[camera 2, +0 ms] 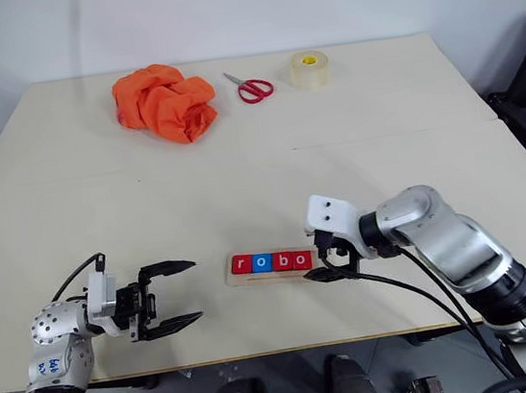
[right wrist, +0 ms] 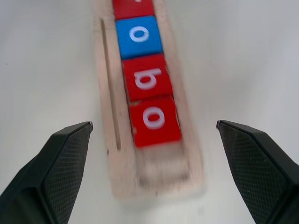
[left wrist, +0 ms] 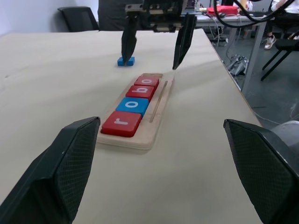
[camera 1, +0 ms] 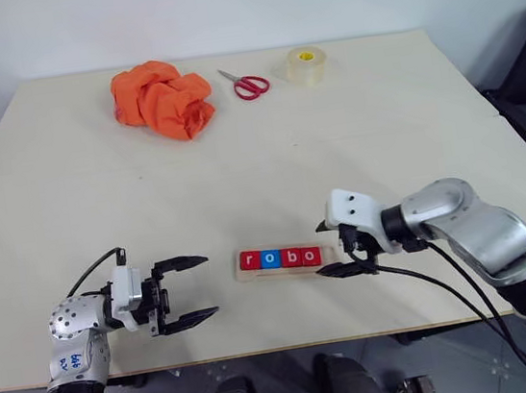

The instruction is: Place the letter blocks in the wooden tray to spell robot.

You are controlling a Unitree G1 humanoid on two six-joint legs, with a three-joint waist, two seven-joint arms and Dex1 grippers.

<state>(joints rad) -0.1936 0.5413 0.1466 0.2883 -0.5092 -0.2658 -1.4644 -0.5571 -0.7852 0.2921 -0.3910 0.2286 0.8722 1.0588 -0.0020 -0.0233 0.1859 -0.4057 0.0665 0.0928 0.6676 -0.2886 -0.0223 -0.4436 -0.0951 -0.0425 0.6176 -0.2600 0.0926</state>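
The wooden tray [camera 1: 278,260] lies near the front edge of the worktop [camera 1: 258,158], about the middle, with its long side running along that edge. It sits between the 2 grippers. 4 letter blocks [camera 1: 280,258] lie in it and spell "robo": red, blue, red, red. The last spot, at the tray's right end, is bare.

The right gripper [camera 1: 346,250] hangs just over that bare end with its fingers spread wide, holding nothing. The left gripper [camera 1: 186,290] rests near the front left corner, also spread and holding nothing, and points along the tray from a little way off.

A small blue block [left wrist: 125,61] lies flat on the worktop close by the right gripper. I think it is the "t". The right arm is much nearer to it, so that arm should fetch it.
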